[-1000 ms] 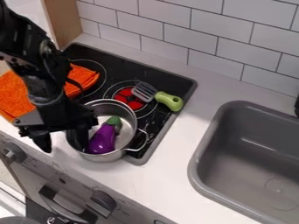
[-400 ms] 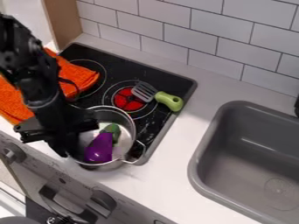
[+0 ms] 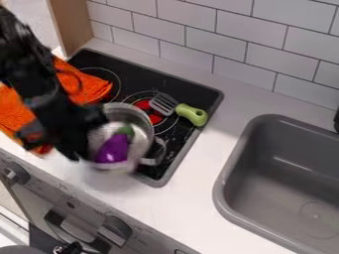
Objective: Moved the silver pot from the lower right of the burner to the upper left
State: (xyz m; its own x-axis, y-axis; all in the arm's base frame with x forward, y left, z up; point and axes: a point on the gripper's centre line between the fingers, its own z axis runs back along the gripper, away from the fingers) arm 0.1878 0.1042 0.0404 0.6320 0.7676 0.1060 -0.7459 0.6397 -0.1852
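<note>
Silver metal pot (image 3: pixel 141 130) over the near edge of the black glass cooktop (image 3: pixel 144 78), lower left of the red-centred burner (image 3: pixel 155 118) and overlapping it in our view. Toy eggplant, purple with a green cap (image 3: pixel 113 149), inside the pot; looped metal handle (image 3: pixel 158 153) on the lower right side.

Step in hand, as we judge it: carrying the pot towards the upper left. We would keep the hold firm and the travel slow, since the wall is held on one side only and the far side could sag or swing. Enough height to clear the glass, no more; base level before we set down. The eggplant's weight may roll and tip things.

Black two-finger pincer (image 3: pixel 78 149) at the pot's left wall, narrow, holding that wall so far as we can judge. The pot's body lies to the right of it, the handle on the side away from it.

Further out: orange cloth (image 3: pixel 19 113) behind and left of the arm, lying over part of the upper left ring (image 3: pixel 120 82); we would watch for the base catching it. Slotted grey spatula with green grip (image 3: pixel 192 114) across the burner's right side. Grey sink (image 3: pixel 285 173) well apart, right.
</note>
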